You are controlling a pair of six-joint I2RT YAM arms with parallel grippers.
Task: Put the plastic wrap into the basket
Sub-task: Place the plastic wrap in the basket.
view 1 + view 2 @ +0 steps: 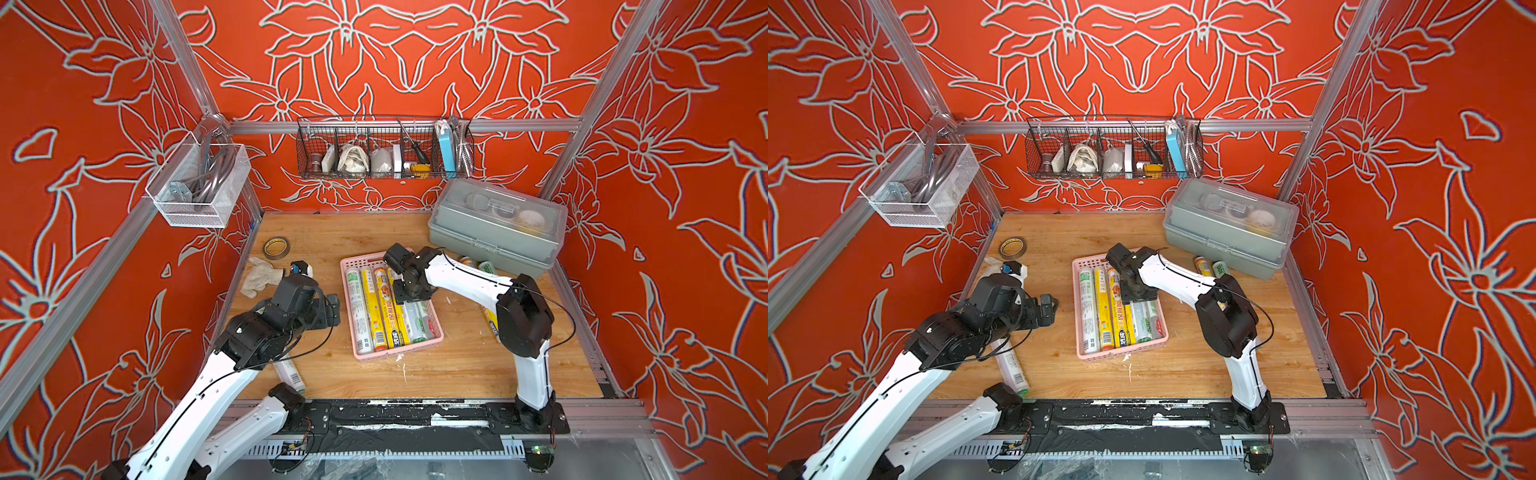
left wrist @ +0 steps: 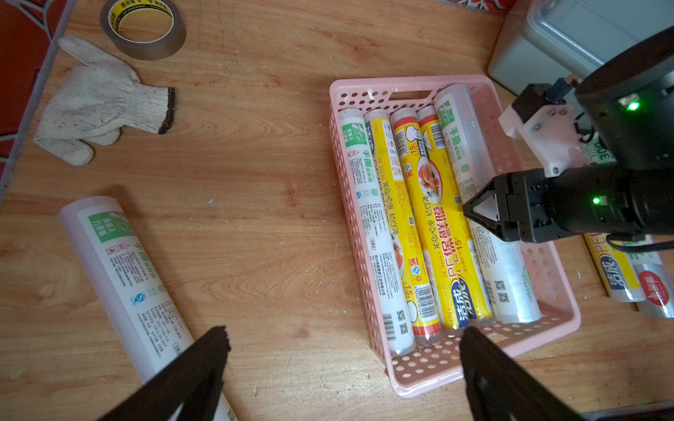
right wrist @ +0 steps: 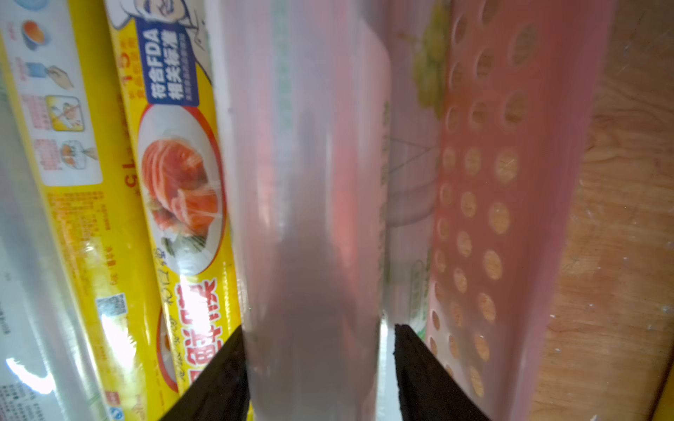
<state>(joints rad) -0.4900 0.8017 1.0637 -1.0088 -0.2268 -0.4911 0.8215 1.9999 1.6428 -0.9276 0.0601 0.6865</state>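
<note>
On the wooden tabletop, the pink basket holds several plastic wrap rolls, yellow and white-green, lying side by side along its length. The right tool points down into the basket's right half, its fingertips hidden by the wrist. The left tool sits just left of the basket. A loose roll lies partly under the left arm. Two roll ends show beside the grey lidded box, and the rolls extend beneath the right arm. A tape ring and a glove lie at the far left.

Top views high, looking down on table, L wrist left of basket, R wrist close-up inside it
</note>
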